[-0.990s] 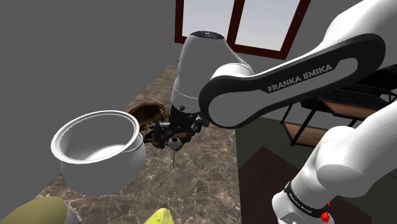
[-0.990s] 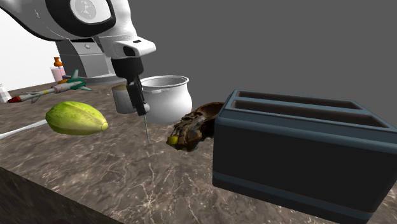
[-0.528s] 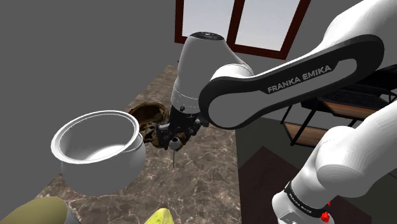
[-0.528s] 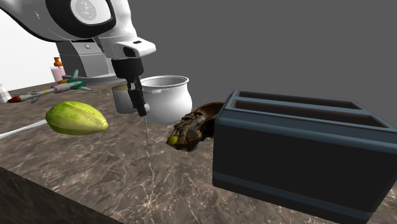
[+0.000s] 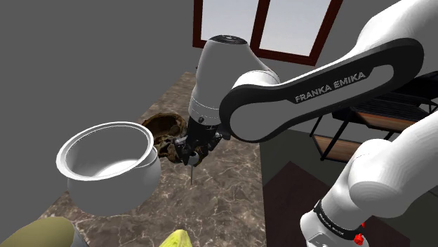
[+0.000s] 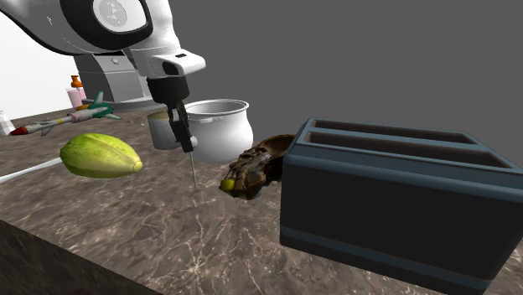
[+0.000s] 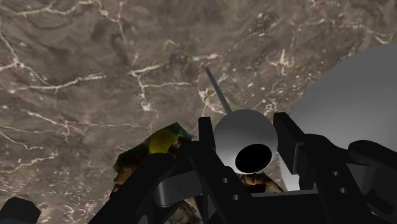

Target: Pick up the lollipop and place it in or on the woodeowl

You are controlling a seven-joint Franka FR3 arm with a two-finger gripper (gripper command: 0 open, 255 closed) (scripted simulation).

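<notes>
Shows the lollipop [image 7: 245,137] as a plain grey ball on a thin grey stick, clasped by its head between the two fingers of the claw [image 7: 245,127], with the stick pointing down at the marbled bench [image 6: 126,226], whether the tip touches cannot be told. Places the dark brown, knobbly wooden piece [image 6: 251,170] with its yellow-green patch on the bench just beside the stick, on the second exterior view's right, apart from the lollipop.

We see a glossy white arm [image 5: 390,34] with dark grey joint bands [image 5: 267,119], one lettered FRANKA EMIKA in white, small red marks [image 5: 360,238] near its base, and an all-black gripper [image 7: 247,132].
</notes>
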